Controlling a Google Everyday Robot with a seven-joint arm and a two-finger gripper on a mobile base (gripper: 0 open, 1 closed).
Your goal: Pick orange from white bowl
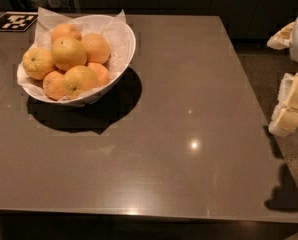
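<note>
Large smooth yellow-orange orange (68, 53) sits top-centre of the fruit pile in the wide, paper-lined white bowl (123, 59) at the far-left of the grey-brown tabletop (189, 134), white-and-cream gripper (291, 106) well apart past the table's right edge, open-or-closed state: can't tell.

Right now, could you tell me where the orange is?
The orange lies at the top-centre of the pile in the bowl, far left on the table; the pincer is beyond the table's right edge.
</note>
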